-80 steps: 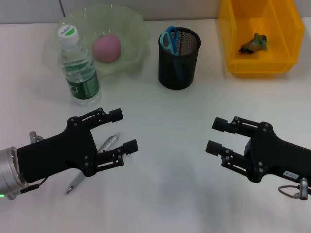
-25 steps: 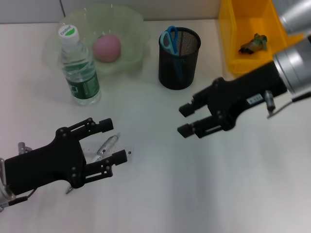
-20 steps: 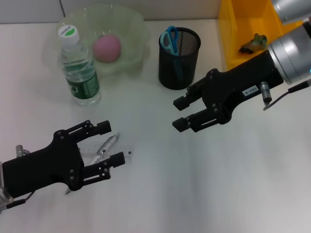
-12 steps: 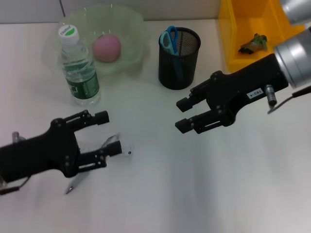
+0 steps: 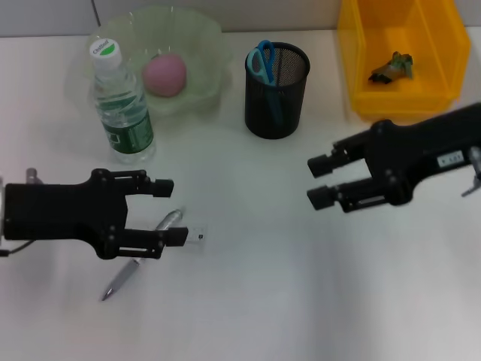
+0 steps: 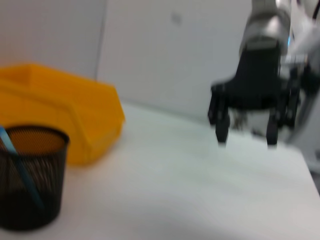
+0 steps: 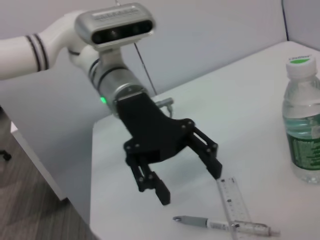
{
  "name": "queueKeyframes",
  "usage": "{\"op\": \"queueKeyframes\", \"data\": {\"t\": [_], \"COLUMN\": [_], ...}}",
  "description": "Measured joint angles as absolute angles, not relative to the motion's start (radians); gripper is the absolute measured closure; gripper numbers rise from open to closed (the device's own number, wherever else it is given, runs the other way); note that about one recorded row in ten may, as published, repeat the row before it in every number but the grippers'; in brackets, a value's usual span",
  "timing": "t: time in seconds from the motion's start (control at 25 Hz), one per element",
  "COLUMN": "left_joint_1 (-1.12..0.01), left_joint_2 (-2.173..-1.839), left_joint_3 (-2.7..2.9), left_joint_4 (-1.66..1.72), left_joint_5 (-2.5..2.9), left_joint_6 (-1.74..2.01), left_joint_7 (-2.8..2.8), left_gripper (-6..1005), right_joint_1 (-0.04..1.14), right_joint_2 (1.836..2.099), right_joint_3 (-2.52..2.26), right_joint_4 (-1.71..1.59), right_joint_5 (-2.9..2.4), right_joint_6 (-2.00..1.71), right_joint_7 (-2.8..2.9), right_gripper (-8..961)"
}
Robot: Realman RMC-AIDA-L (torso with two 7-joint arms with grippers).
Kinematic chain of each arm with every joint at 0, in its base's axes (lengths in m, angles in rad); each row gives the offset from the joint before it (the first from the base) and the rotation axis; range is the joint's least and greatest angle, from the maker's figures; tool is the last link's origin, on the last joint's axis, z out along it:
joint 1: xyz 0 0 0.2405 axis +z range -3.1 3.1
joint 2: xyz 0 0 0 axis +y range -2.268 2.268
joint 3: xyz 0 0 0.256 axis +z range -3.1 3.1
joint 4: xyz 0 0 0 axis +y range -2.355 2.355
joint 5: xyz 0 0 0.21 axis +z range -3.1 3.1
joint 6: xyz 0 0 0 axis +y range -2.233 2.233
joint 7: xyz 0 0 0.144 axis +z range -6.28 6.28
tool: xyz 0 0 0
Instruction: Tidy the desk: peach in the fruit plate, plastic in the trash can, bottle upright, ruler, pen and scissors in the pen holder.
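Two grippers, fingers apart: left gripper (image 5: 167, 211) w/ pen (image 5: 137, 267) and ruler (image 5: 197, 235) beside lower finger; right gripper (image 5: 322, 180) over desk (image 5: 255, 301), holding nothing.

One desk (image 5: 248, 301). One peach (image 5: 164, 74), one fruit plate (image 5: 203, 34). One bottle (image 5: 122, 105). One pen holder (image 5: 277, 90), one pair of scissors (image 5: 262, 62). One trash can (image 5: 403, 53), one plastic scrap (image 5: 391, 68). One pen (image 5: 139, 259), one ruler (image 5: 197, 235). Two grippers: left gripper (image 5: 165, 211), right gripper (image 5: 321, 180).
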State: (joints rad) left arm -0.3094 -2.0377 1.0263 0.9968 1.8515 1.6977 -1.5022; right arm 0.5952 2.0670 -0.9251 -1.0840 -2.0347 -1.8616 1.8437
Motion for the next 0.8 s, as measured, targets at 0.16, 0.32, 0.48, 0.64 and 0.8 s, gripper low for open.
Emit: {"op": "queueKeyframes", "data": {"t": [0.16, 0.32, 0.48, 0.64, 0.8], "left_joint_1": [-0.397, -0.495, -0.554, -0.597, -0.625], "left_joint_2": [-2.029, -2.040, -2.064, -2.068, -2.069], "left_joint_3": [1.025, 1.025, 1.022, 1.024, 1.035], "left_joint_4": [1.031, 1.032, 1.039, 1.043, 1.060], "left_joint_5": [2.015, 2.161, 2.244, 2.256, 2.266], "left_joint_6": [1.735, 1.763, 1.762, 1.761, 1.759], "left_joint_7": [-1.588, -1.648, -1.659, -1.665, -1.678], "left_gripper": [211, 215, 216, 217, 218], "right_joint_1": [0.548, 0.496, 0.445, 0.417, 0.395], "right_joint_2": [2.077, 2.080, 2.079, 2.076, 2.072], "right_joint_3": [-0.923, -0.923, -0.904, -0.822, -0.744], "right_joint_4": [-1.063, -1.000, -0.904, -0.807, -0.724], "right_joint_5": [-2.030, -2.007, -1.956, -1.951, -1.951], "right_joint_6": [-1.863, -1.850, -1.812, -1.809, -1.814], "right_joint_7": [1.756, 1.629, 1.509, 1.417, 1.356], "right_gripper": [422, 422, 422, 422, 422]}}
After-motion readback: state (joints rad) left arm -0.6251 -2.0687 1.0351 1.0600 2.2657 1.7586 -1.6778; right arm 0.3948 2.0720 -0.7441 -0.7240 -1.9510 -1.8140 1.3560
